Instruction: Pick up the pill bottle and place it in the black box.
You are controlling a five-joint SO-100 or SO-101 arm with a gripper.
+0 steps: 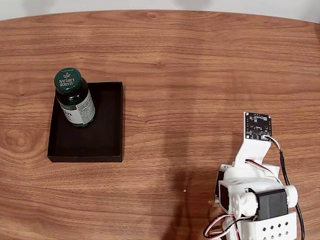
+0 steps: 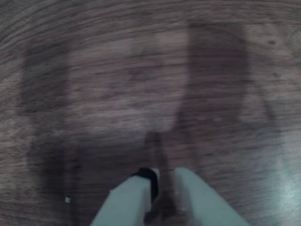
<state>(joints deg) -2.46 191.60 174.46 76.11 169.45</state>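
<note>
Wooden table (image 1: 200, 60) bears pill bottle (image 1: 75, 98) standing in black box (image 1: 107, 135); hand (image 2: 164, 181) clenched, empty.

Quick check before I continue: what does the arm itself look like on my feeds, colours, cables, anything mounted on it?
In the fixed view, the arm is white plastic with black servo blocks, red, white and black cables, and a small black circuit board on a white bracket. In the wrist view, the gripper has pale fingers with a black part between them.
</note>
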